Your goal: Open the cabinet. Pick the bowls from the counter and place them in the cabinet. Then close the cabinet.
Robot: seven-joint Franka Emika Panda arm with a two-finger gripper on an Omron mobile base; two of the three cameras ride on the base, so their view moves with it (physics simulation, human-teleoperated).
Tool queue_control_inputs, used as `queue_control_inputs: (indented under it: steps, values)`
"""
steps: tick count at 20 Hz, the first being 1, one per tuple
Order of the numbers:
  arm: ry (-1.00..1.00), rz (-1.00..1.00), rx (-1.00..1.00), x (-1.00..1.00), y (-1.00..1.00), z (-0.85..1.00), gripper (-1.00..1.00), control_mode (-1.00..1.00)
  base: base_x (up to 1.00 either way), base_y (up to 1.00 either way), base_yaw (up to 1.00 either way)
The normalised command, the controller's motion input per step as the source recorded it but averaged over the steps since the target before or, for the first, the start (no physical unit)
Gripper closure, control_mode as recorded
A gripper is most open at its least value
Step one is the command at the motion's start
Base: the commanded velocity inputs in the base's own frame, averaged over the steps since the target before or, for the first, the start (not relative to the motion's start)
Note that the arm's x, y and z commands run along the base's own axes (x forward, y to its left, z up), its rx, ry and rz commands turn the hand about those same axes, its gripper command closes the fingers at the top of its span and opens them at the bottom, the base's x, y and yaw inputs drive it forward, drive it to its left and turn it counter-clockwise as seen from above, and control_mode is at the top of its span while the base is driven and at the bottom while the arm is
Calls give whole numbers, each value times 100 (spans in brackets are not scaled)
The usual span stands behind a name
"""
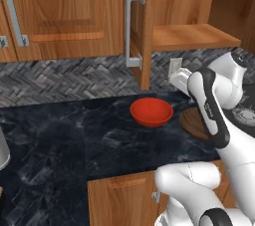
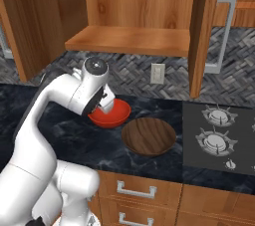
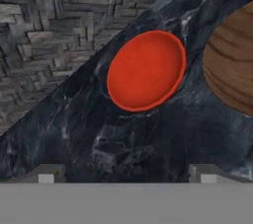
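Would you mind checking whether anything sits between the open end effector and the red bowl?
Nothing visible does. The end effector looks down at the red bowl over bare counter; the wooden bowl sits off to one side.

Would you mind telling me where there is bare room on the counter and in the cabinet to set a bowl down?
The cabinet stands open and its shelf is bare from side to side. On the counter, the wide stretch left of the red bowl is free. It is crowded where the wooden bowl sits close beside the red one, with the stove bordering its other side.
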Motion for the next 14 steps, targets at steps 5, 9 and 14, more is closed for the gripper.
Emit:
queue_control_inputs:
  steps: [5,9,14]
  values:
    - [14,-12,0,16,0,-31,-100,-100,0,0,0]
    - [14,-1,1,1,-1,-30,-100,-100,0,0,0]
    - [13,0,2,0,-6,-31,-100,-100,0,0,0]
